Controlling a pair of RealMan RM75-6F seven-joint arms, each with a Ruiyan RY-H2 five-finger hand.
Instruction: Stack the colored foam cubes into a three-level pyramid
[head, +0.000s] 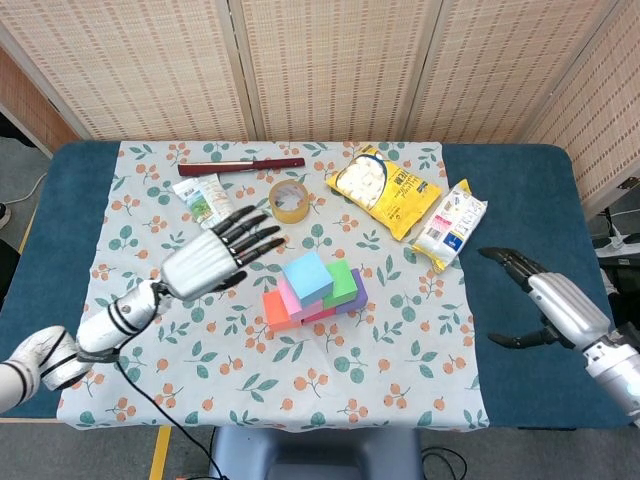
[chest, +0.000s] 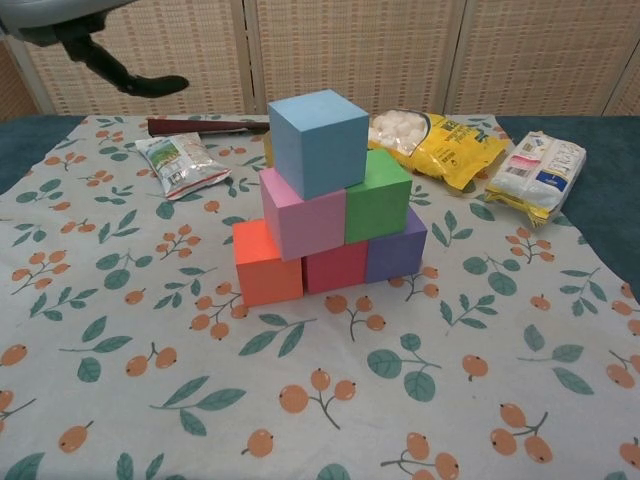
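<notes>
We note the blue foam cube (chest: 318, 140) topping the pink foam cube (chest: 302, 222) and green foam cube (chest: 378, 196), well right of the left hand (head: 212, 260), whose spread fingers hold nothing. Foam looks light, compressible; grip opposite side faces. Right hand (head: 545, 300) apparently empty too.

Left robot hand (head: 213, 258) hovers with fingers spread — right robot hand (head: 540, 300) likewise empty, fingers apart.
</notes>
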